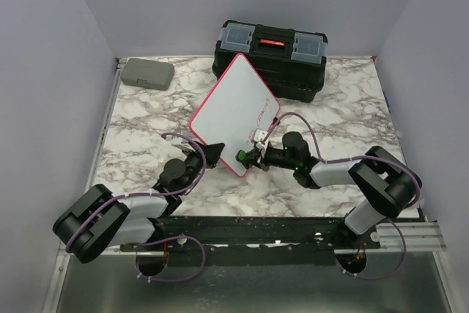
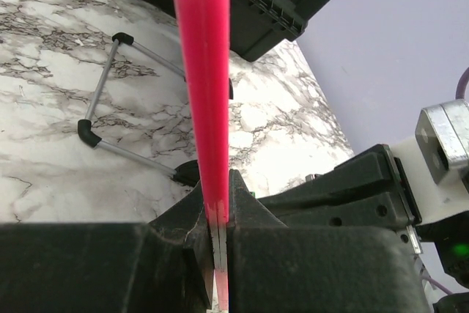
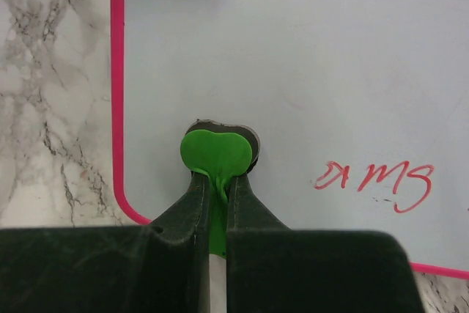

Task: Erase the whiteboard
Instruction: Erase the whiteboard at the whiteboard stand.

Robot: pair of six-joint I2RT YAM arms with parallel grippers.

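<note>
Marble table (image 1: 146,122) shows one whiteboard (image 1: 231,111), one toolbox (image 1: 293,71), one grey case (image 1: 146,73).

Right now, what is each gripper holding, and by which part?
The left gripper clamps the whiteboard by its pink frame edge. The right gripper pinches a small green eraser by its green tab.

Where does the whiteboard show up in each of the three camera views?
Top external: whiteboard at centre, tilted, in front of the toolbox.
Left wrist: edge-on, its pink frame a vertical stripe clamped in the left pincer.
Right wrist: white face fills most of the picture, behind the right pincer's green eraser; red writing lower right.
Shared landmark: the marble table.
</note>
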